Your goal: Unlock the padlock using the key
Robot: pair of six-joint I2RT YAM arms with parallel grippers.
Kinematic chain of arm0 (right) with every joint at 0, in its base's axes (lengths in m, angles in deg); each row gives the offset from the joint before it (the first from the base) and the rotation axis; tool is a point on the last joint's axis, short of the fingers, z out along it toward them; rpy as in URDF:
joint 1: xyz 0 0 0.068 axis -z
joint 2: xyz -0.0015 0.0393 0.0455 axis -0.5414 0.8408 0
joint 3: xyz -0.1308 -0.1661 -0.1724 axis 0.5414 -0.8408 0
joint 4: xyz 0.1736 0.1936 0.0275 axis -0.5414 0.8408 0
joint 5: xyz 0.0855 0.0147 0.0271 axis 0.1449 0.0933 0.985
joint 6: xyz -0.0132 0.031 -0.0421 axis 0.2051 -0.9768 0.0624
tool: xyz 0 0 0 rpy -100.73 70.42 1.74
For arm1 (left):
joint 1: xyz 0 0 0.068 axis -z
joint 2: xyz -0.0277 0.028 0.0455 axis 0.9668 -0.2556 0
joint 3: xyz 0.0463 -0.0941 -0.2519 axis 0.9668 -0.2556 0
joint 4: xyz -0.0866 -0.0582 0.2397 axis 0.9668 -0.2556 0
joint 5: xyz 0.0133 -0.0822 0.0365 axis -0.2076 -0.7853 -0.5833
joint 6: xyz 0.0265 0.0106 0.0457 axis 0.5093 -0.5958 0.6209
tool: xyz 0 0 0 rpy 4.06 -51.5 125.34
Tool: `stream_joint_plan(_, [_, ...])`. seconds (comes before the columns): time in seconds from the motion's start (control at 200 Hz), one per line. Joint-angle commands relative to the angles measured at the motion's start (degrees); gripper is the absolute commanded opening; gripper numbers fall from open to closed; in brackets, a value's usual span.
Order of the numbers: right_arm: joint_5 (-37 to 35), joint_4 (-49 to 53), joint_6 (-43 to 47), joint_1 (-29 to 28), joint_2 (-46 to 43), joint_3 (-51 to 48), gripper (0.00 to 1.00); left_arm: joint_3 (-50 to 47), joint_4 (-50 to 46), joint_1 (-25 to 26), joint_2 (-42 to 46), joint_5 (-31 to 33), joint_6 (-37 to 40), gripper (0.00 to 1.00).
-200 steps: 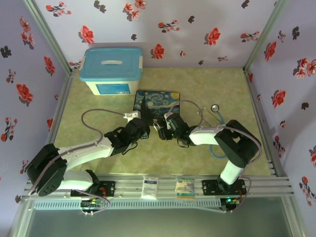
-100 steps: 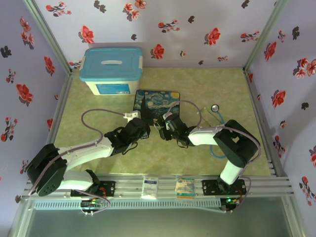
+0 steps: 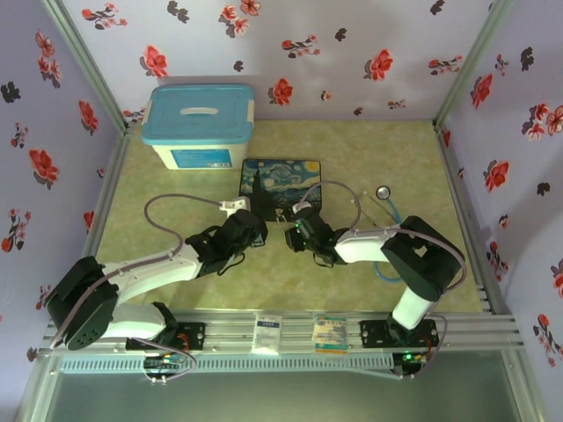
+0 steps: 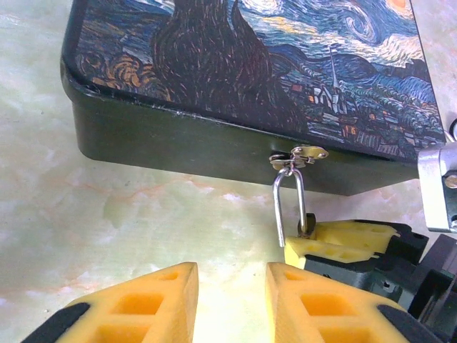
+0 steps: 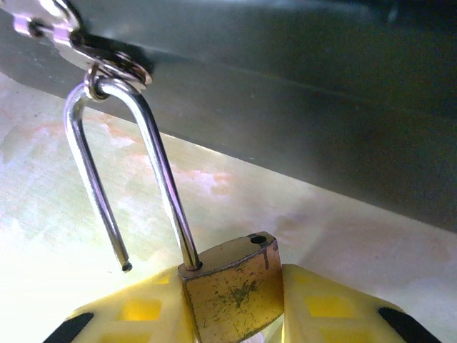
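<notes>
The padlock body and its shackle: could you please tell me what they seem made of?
The padlock body looks like brass: dull yellow-gold, scuffed and dark-spotted. Its shackle looks like polished steel or plated metal: silvery, with bright reflections.

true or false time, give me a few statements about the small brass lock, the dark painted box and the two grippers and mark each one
1. One leg of the silver shackle is out of the body of the small brass padlock. True.
2. The right gripper has its yellow fingers on both sides of the padlock body. True.
3. The shackle hangs from the blue-lidded plastic bin. False: it is hooked through the metal latch on the dark Starry Night print box.
4. The left gripper is clamped on the shackle. False: its fingers stand apart, short of the shackle, with nothing visible between them.
</notes>
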Motion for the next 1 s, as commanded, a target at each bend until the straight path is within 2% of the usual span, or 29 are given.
stream_joint_plan(0.0, [-3.0, 2.8, -5.6, -1.0, -0.8, -1.1, 0.26, 1.4, -0.5, -0.9, 1.3, 0.7, 2.9, 0.32])
stream_joint_plan(0.125, [-3.3, 1.9, -10.3, -1.8, -0.9, -2.1, 0.25, 4.2, -2.2, -2.2, 1.1, 0.8, 7.1, 0.39])
stream_joint_plan(0.22, [-4.2, 1.2, -14.5, -2.0, -1.7, -3.7, 0.24, 6.8, -3.0, -3.1, 0.3, 0.9, 11.1, 0.52])
stream_joint_plan(0.3, [-4.3, -0.7, -17.7, -2.3, -1.8, -5.0, 0.22, 9.7, -3.4, -4.0, -1.5, 0.3, 15.6, 0.58])
stream_joint_plan(0.42, [-3.6, -2.8, -21.1, -2.8, -0.6, -5.6, 0.22, 15.5, -4.7, -6.0, -6.9, -3.9, 22.4, 0.75])
stream_joint_plan(0.47, [-3.5, -3.7, -22.4, -3.0, 0.1, -5.8, 0.22, 18.9, -6.0, -7.1, -10.3, -7.0, 25.5, 0.78])
stream_joint_plan(0.56, [-4.5, -3.5, -23.9, -3.6, 0.7, -5.4, 0.22, 26.2, -10.1, -7.5, -17.2, -9.7, 32.0, 0.78])
stream_joint_plan(0.725, [-3.5, -5.6, -28.0, -3.8, 2.5, -4.9, 0.22, 36.8, -16.3, -7.7, -29.0, -9.8, 39.9, 0.74])
stream_joint_plan(0.905, [-4.2, -5.9, -28.3, -4.1, 4.1, -4.2, 0.21, 36.3, -15.4, -7.8, -31.8, -8.4, 41.6, 0.69])
stream_joint_plan(0.995, [-6.5, -2.6, -27.3, -4.1, 3.0, -3.4, 0.20, 33.9, -14.0, -7.8, -31.5, -7.9, 42.2, 0.65])
